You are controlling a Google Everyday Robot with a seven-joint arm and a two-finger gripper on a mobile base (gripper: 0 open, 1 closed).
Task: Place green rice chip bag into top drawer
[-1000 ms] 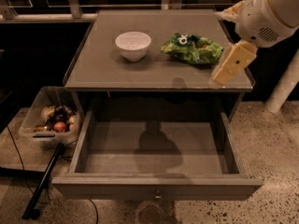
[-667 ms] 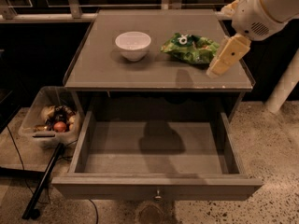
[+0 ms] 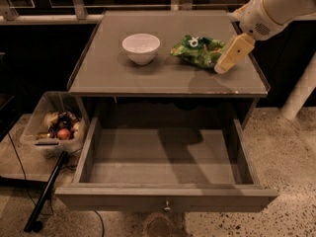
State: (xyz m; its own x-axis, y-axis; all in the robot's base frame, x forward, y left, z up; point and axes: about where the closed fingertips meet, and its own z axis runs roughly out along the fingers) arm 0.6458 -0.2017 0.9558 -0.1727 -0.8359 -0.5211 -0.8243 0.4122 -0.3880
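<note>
The green rice chip bag lies crinkled on the grey cabinet top, at the back right, to the right of a white bowl. The top drawer is pulled wide open below the cabinet top; its inside is bare and its small round knob shows on the front panel. My gripper hangs from the white arm at the upper right. It is low over the cabinet top, just at the right edge of the bag.
The grey cabinet top has raised side rims. A clear plastic bin with fruit and snacks stands on the floor at the left. A black pole and cable lie beside it. A white post stands at the right.
My gripper has moved left and a little farther back, from the right front of the cabinet top to the bag's right edge. The bag, bowl and drawer have not moved.
</note>
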